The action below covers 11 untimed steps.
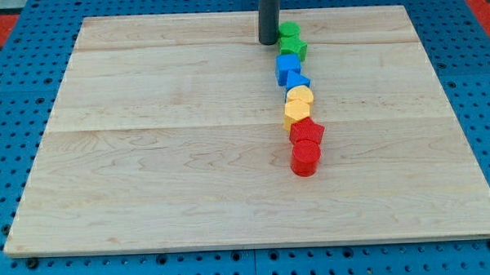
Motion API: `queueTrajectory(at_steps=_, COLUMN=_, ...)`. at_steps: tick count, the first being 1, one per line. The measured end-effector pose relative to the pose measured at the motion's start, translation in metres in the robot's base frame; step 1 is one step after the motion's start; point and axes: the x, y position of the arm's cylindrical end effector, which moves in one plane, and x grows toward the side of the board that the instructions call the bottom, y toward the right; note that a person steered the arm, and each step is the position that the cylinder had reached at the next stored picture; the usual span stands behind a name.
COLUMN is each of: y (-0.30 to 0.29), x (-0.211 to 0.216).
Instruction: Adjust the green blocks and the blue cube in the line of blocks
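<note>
My tip [269, 43] rests on the wooden surface [163, 132], just at 9 o'clock of the two green blocks: a round green block [289, 29] at the line's 12 o'clock end and a star-like green block [293, 47] below it. The rod carries no end effector, so nothing can grip. Toward 6 o'clock the line continues: blue cube [287, 67], a smaller blue block [299, 81], two yellow blocks [299, 96] [296, 114], a red block [307, 132] and a red cylinder [305, 159], each touching the next.
</note>
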Motion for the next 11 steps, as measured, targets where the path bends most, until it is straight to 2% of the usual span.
queueTrajectory(at_steps=2, y=-0.011, x=0.008)
queueTrajectory(at_steps=5, y=-0.03, x=0.082)
queueTrajectory(at_steps=7, y=-0.013, x=0.088)
queueTrajectory(at_steps=11, y=0.003, x=0.071)
